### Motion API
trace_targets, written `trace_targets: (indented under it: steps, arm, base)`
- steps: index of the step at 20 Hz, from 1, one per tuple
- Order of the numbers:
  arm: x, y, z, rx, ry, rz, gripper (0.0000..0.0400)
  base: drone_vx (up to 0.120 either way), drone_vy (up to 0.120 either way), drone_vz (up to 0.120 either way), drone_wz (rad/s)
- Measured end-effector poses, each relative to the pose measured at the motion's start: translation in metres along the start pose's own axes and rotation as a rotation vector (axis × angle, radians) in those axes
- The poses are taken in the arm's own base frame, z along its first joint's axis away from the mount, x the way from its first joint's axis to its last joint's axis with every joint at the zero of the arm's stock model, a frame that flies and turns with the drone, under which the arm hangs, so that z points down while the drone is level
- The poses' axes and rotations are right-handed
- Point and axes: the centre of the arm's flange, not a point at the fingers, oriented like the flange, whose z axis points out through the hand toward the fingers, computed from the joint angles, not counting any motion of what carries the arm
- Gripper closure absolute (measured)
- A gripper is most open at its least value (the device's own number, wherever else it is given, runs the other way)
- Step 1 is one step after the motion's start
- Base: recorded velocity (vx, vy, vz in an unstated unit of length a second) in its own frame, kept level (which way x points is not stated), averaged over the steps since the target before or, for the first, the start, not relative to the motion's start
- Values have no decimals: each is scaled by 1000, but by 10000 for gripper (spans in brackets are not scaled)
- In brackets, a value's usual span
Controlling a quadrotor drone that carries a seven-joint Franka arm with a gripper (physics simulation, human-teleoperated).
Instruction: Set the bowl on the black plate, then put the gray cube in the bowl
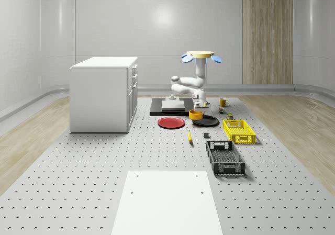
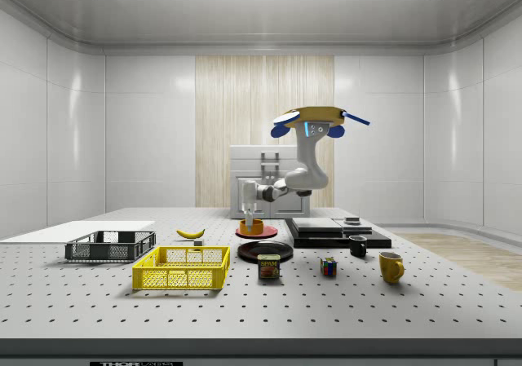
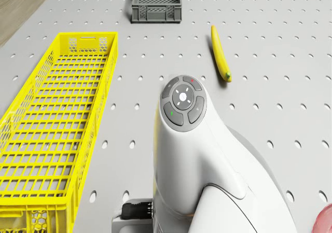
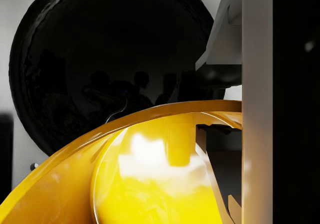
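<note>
The drone hovers above the table while its gripper, clamped on the yellow bowl's rim, holds it just beside the black plate, ready for setting down.

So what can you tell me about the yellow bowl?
The bowl is a small, round, orange-yellow dish with a glossy, plastic-like look and an open top. It sits upright, held by its rim in the gripper, whose finger reaches down inside it. It is at the edge of the black plate, seemingly just above it; whether it touches the plate is hard to tell. In the wrist view its shiny inside reflects light. The drone hovers above.
</note>
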Motion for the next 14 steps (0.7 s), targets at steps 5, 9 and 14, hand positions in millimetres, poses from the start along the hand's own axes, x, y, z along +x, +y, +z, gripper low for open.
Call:
trace_targets:
  steps: [5, 9, 14]
  arm:
    - [0, 0, 0, 0, 0, 0, 297]
    - [0, 0, 0, 0, 0, 0, 297]
    - [0, 0, 0, 0, 0, 0, 297]
  base:
    - [-88, 120, 0, 0]
    - [0, 120, -80, 0]
    - [0, 120, -56, 0]
